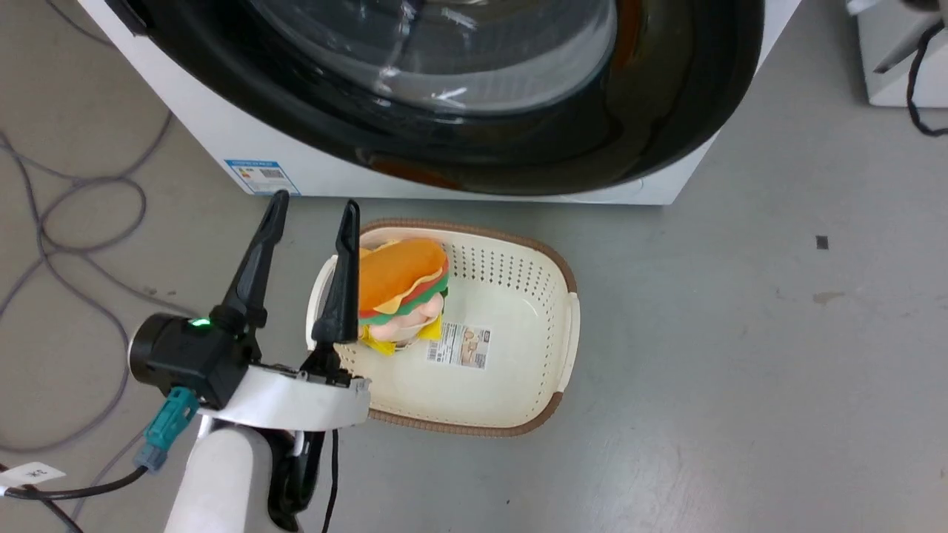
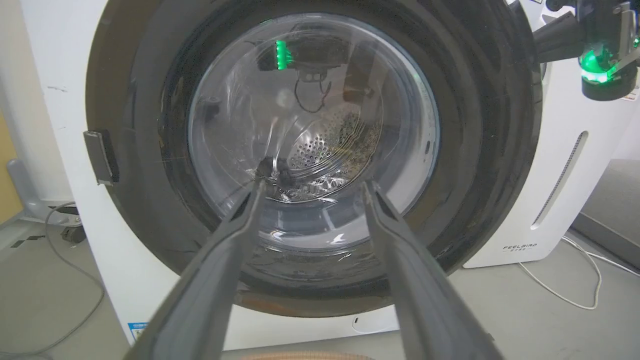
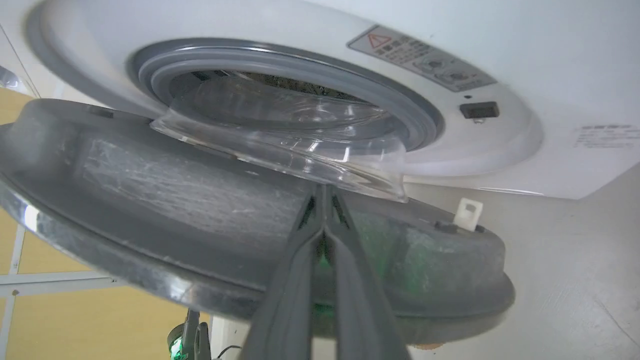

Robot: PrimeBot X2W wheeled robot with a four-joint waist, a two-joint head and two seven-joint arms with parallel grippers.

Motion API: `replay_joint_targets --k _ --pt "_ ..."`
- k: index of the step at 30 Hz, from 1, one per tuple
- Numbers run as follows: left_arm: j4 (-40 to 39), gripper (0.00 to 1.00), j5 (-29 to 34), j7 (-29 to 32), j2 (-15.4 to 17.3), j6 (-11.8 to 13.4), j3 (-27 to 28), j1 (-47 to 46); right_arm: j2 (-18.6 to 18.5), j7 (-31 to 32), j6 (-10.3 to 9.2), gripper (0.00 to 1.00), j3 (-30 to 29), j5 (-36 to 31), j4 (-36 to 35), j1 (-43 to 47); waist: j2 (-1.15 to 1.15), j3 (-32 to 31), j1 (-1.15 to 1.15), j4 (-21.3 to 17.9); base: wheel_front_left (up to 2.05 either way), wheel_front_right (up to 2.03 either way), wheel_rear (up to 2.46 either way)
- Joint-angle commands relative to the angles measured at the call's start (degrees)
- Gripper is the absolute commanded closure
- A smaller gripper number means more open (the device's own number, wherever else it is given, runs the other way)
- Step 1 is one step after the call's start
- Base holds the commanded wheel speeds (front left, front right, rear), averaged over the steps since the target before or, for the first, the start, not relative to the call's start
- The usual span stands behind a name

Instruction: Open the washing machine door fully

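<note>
The glossy black washing machine door [image 1: 518, 141] stands partly open, swung out from the white washing machine [image 1: 244, 141] over the floor. In the right wrist view my right gripper [image 3: 324, 190] is shut, its tips against the door's grey inner side [image 3: 175, 200] just below the clear glass bowl [image 3: 300, 145]; the grey gasket [image 3: 400, 105] shows behind. My left gripper [image 1: 315, 203] is open and holds nothing, low in front of the machine. In the left wrist view its fingers [image 2: 314, 184] point at the door's front [image 2: 480, 150].
A cream basket [image 1: 570, 326] holding a plush burger toy [image 1: 404, 281] sits on the floor right below the door, beside my left gripper. Grey cables [image 1: 74, 222] loop on the floor at left. A white FEELBIRD appliance [image 2: 565, 190] stands right of the machine.
</note>
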Motion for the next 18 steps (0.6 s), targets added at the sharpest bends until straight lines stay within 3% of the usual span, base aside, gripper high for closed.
replay_joint_targets --k 1,18 --pt "0.28 0.00 0.29 -0.30 -0.07 -0.24 0.04 0.78 0.93 0.73 0.06 1.00 -0.25 0.81 -0.60 1.67 0.00 -0.75 0.00 -0.21 0.00 0.00 0.00" --pt "3.00 0.00 2.01 -0.30 -0.18 -0.24 0.85 5.00 1.76 12.08 0.06 1.00 0.74 6.18 -14.52 14.86 0.00 -6.55 0.00 -2.35 0.00 0.00 0.00"
